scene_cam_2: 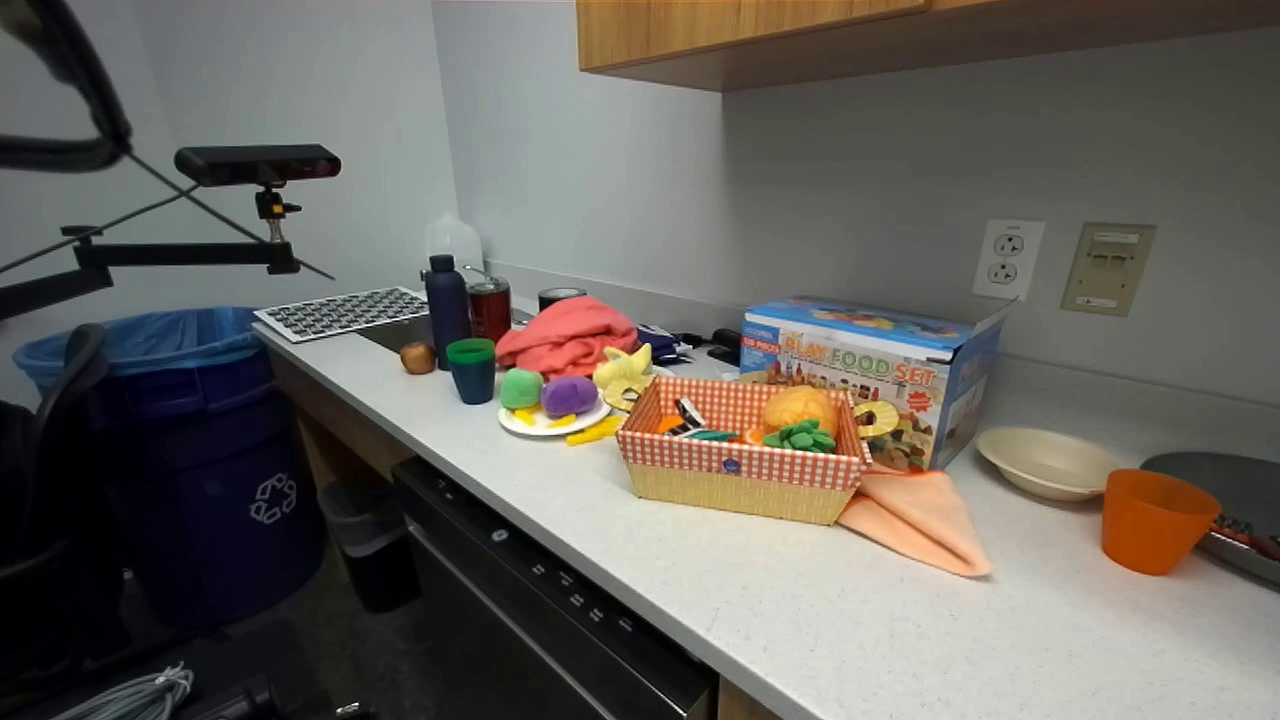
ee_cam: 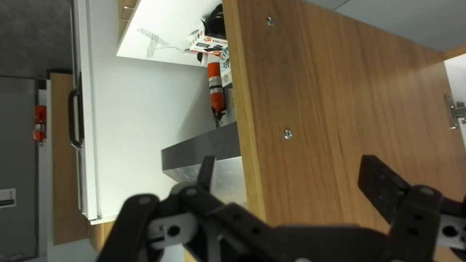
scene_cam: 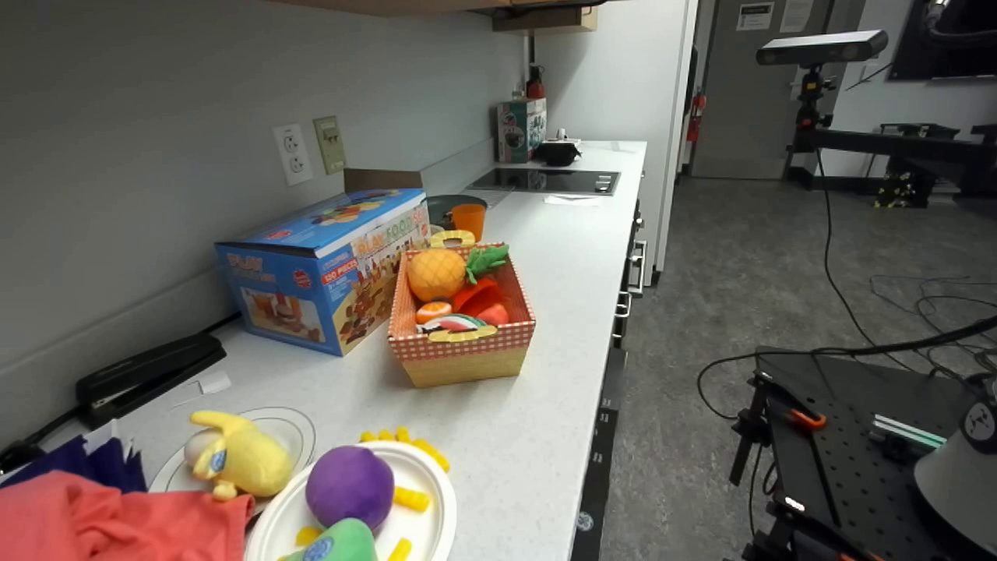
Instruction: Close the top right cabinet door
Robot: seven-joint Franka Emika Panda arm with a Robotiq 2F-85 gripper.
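While a wooden cabinet door (ee_cam: 327,91) stands swung out on its metal hinge (ee_cam: 457,111), a robot's gripper (ee_cam: 289,171) hangs at it with both jaws parted wide. Seen at the wrist, the panel's pale edge runs between the jaws, one showing past it and the other in front of the inner face, where two screws (ee_cam: 287,134) glint; whether either jaw touches the wood, I cannot tell from here. Past the edge, a red fire extinguisher (ee_cam: 217,87) and a grey fixture (ee_cam: 204,149) are visible. Below wooden wall cabinets (scene_cam_2: 750,35), seen from underneath in both exterior views, the white counter (scene_cam: 545,436) runs along a pale wall (scene_cam_2: 850,180). A red-checked basket (scene_cam: 459,362) holding a plush pineapple (scene_cam: 438,274) stands just beside a blue Play Food Set box (scene_cam: 288,300). Near the basket, a white plate (scene_cam: 440,518) bears a round purple plush (scene_cam: 350,487) and a green plush (scene_cam: 347,541), with a coral cloth (scene_cam_2: 570,335) rumpled next to it. An orange cup (scene_cam_2: 1158,520) stands upright near a pale bowl (scene_cam_2: 1050,465), while a dark blue bottle (scene_cam_2: 448,315) rises near the cloth. At the side of an exterior view, the robot's white base (scene_cam: 962,475) sits on a black perforated platform (scene_cam: 864,483), well apart from the basket.
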